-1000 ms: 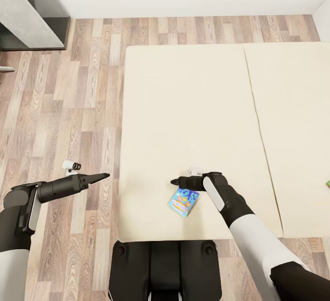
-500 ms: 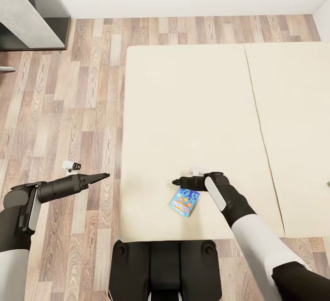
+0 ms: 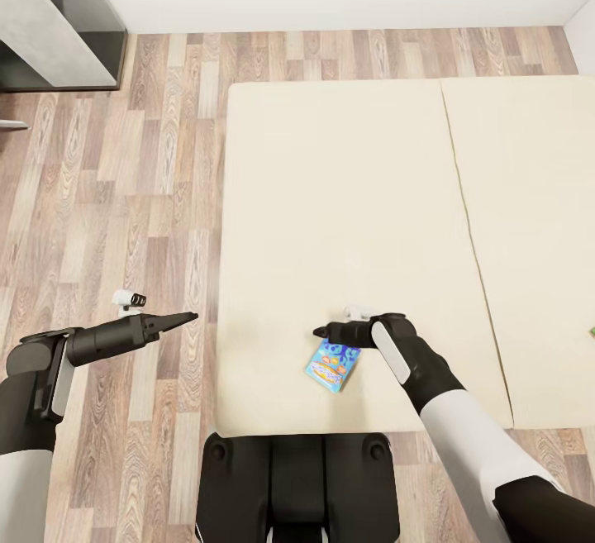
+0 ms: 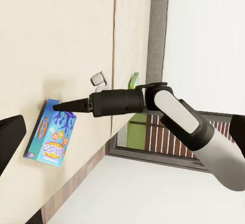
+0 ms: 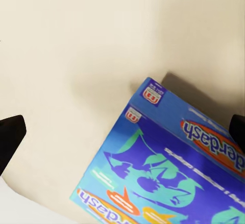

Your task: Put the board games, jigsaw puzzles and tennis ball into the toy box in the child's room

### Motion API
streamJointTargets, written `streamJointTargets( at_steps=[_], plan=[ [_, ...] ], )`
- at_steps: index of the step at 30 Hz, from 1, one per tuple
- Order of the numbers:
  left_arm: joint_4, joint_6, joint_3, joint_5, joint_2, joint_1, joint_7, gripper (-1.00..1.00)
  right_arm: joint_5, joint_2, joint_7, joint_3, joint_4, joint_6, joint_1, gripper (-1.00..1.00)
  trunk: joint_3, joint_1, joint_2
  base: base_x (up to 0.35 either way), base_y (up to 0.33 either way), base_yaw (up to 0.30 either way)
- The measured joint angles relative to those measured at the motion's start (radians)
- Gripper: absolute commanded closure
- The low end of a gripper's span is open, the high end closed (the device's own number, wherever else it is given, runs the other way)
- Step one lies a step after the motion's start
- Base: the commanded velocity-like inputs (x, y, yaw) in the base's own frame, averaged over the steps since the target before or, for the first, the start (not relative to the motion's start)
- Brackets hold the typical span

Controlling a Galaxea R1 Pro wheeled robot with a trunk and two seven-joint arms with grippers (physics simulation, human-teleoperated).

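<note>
**Inspector:** While the head camera has held its framing, the right gripper (image 3: 317, 331) has crept slightly toward the bed's (image 3: 347, 196) foot edge and to the robot's right since a second ago. State of the claw?

**Assistant:** I cannot tell. From above its fingers read as one dark point; in the right wrist view only two dark finger edges show at the frame's sides, apart, with the blue board game (image 5: 173, 168) lying between and beyond them.

**Inspector:** Position of that box?

**Assistant:** Flat on the beige mattress, just under and behind the right claw's tip, near the foot edge; contact cannot be judged. Its position is unchanged.

**Inspector:** The left gripper (image 3: 192, 316)?

**Assistant:** Unchanged, out over the wood floor (image 3: 124, 196), well apart from the box, its fingers open wide.

**Inspector:** Anything cut off?

**Assistant:** Farther along the mattress, a green sliver (image 3: 592, 331) at the frame's edge; unidentifiable.
</note>
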Motion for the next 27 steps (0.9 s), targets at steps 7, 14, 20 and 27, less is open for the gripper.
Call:
streamJointTargets(
  at_steps=[7,14,20,27],
  plan=[
    [0.0,0.0,0.0,0.0,0.0,0.0,0.0,-1.0,0.0,-0.001,0.0,0.0,-0.001,0.009,-0.002,-1.0,0.0,0.0,0.0,0.0,0.0,0.0],
    [0.0,0.0,-0.001,0.0,0.0,0.0,0.0,-1.0,0.0,-0.014,-0.001,0.0,0.0,0.012,-0.003,-1.0,0.0,0.0,0.0,0.0,0.0,0.0],
    [0.0,0.0,-0.001,0.0,0.0,0.0,0.0,-1.0,-0.014,-0.044,0.001,-0.001,0.0,0.016,-0.003,-1.0,0.0,0.0,0.0,0.0,0.0,0.0],
    [-0.001,0.0,-0.001,0.0,0.0,0.0,0.0,-1.0,-0.006,-0.052,0.003,-0.001,-0.001,0.015,0.01,-1.0,0.0,0.0,0.0,0.0,0.0,0.0]
  ],
)
